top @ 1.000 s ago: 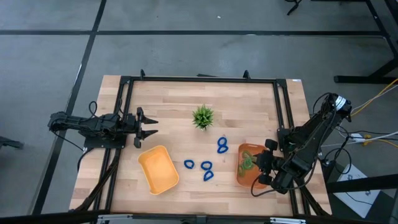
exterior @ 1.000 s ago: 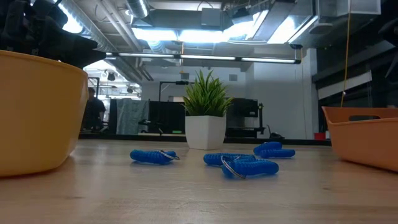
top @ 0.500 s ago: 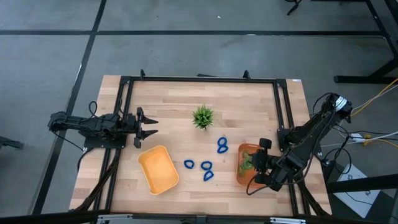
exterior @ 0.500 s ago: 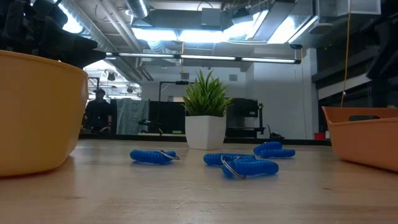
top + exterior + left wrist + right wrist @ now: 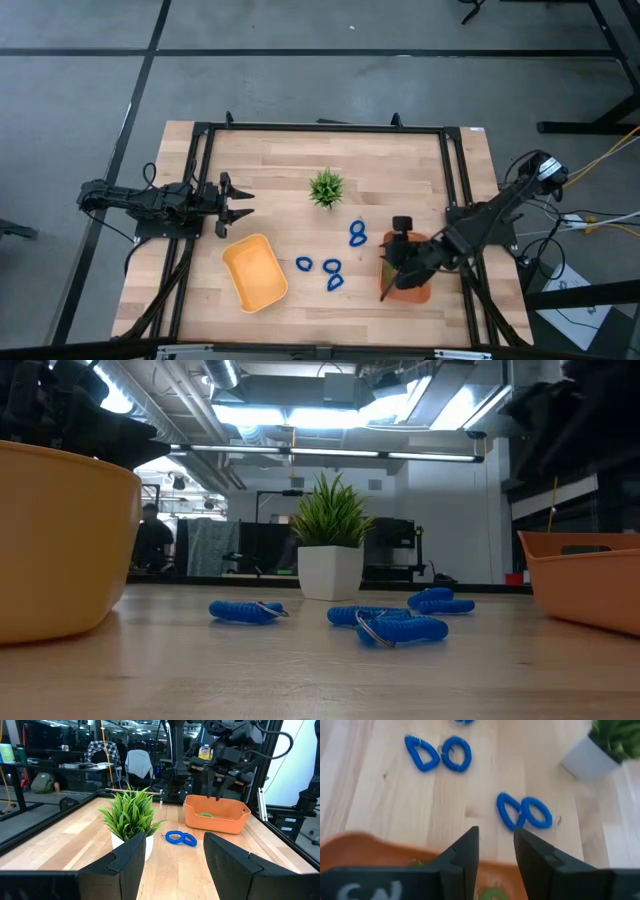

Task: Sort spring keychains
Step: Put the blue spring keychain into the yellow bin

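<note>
The high view shows the right claw [image 5: 392, 262] over the orange tray [image 5: 412, 291], slightly apart and empty, likely after dropping a green keychain [image 5: 205, 814], while the left claw [image 5: 240, 203] waits half open.

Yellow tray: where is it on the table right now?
In the high view, the yellow tray sits at the table's front left, just beyond the left pincer, left of the loose blue keychains.
</note>
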Robot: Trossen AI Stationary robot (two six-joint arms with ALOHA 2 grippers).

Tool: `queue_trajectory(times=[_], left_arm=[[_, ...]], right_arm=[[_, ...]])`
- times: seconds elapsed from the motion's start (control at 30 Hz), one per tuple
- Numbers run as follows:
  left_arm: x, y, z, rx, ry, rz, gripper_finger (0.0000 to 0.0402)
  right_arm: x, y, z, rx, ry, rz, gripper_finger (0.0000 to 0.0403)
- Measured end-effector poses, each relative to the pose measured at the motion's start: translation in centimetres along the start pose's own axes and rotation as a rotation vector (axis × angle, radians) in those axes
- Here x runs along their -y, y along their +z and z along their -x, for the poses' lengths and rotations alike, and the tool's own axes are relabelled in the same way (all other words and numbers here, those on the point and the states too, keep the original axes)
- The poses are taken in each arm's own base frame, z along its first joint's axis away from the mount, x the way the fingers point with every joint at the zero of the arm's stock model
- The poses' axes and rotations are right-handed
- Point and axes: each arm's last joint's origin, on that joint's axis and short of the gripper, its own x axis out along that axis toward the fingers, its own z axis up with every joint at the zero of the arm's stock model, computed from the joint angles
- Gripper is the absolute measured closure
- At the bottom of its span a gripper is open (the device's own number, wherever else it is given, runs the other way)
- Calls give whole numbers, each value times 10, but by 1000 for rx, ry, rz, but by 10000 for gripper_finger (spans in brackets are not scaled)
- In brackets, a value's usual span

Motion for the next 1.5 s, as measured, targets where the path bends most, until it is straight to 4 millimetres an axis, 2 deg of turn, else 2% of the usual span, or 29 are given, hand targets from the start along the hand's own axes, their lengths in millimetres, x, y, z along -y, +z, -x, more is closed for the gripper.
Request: queue_trajectory(times=[0.4,0.7,0.87,1.13,1.5], left_arm=[[0,0,0,0,0,0,205],[0,0,0,0,0,0,205],[0,0,0,0,0,0,205],[0,0,0,0,0,0,205],[0,0,0,1,0,0,205]], right_arm=[[24,23,-30,53,111,144,280],[56,28,-48,24,112,88,280],[68,27,-59,-12,98,55,280],[81,19,-94,-99,152,71,280],[92,6,-124,-195,201,26,280]])
